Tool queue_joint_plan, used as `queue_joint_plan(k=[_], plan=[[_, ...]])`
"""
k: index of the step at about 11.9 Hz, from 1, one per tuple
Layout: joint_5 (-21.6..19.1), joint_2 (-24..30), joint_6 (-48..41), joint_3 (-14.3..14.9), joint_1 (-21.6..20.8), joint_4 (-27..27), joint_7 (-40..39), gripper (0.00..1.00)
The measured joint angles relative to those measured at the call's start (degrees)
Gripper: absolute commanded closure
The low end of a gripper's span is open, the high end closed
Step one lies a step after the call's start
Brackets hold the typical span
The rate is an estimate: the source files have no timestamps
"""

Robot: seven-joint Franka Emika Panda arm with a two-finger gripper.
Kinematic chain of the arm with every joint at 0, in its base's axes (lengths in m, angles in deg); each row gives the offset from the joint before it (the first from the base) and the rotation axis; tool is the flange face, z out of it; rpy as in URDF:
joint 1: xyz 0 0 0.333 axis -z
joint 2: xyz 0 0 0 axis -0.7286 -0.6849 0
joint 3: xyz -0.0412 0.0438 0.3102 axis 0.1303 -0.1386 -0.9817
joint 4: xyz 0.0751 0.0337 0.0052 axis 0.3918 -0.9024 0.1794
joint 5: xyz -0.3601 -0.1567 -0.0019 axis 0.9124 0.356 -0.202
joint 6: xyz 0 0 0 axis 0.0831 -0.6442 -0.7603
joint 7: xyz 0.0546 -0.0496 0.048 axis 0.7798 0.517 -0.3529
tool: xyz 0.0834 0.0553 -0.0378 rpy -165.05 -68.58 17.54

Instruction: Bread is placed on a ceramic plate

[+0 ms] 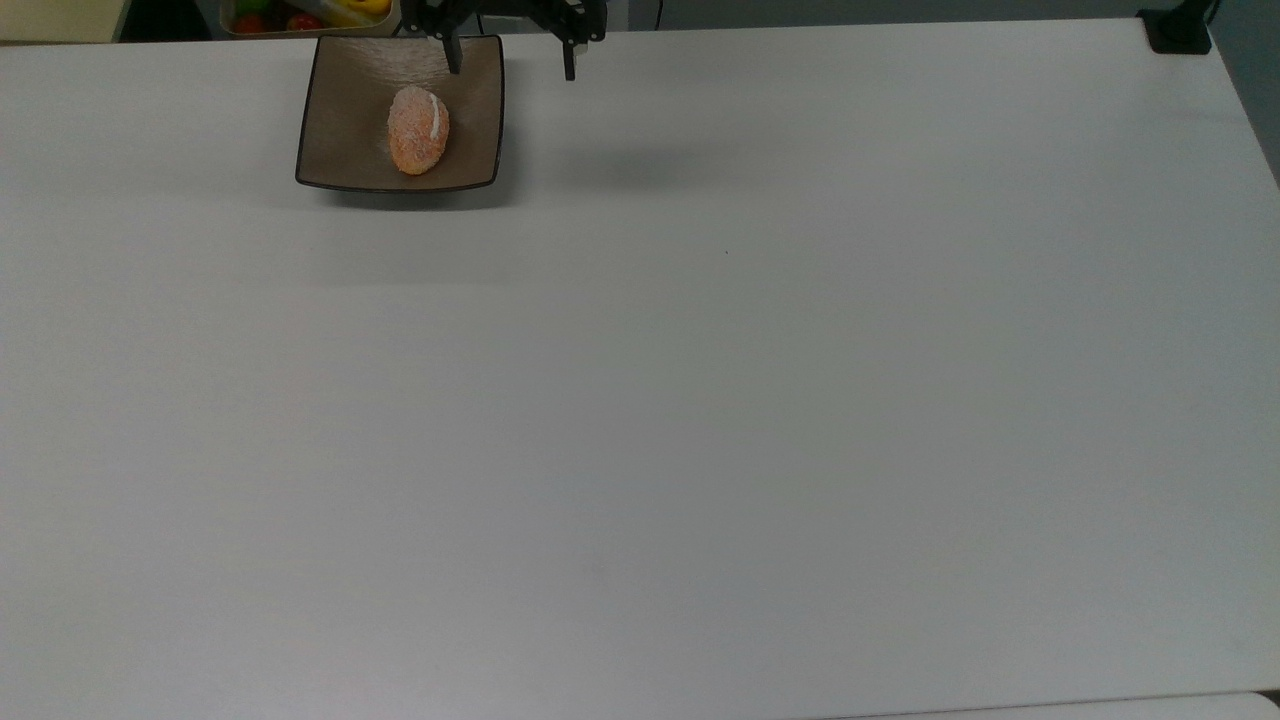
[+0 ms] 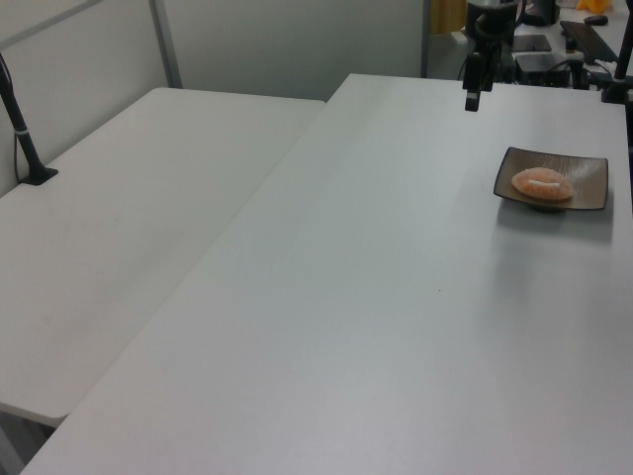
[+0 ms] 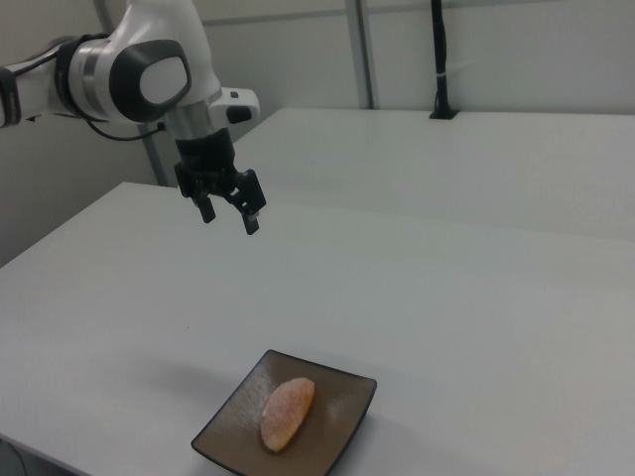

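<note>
Arm raised, hand pointing down, fingers apart, empty

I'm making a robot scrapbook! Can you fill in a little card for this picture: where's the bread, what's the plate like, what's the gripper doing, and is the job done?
bread: lying on the plate, orange-brown bun
plate: square brown dish near a table corner
gripper: open, empty, raised above the table, apart from the plate
table: white
beyond the table: tray of colourful fruit
job: looks done

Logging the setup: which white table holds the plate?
The white table on the left view's right; it carries the square brown ceramic plate, unlike the adjoining white table.
</note>
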State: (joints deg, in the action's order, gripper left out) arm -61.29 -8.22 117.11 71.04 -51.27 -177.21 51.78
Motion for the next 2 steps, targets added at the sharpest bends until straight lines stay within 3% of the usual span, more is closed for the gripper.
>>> queue_joint_plan(k=[2], plan=[[0.00, -1.02, 0.01, 0.00, 0.07, 1.51, 0.14, 0.00]])
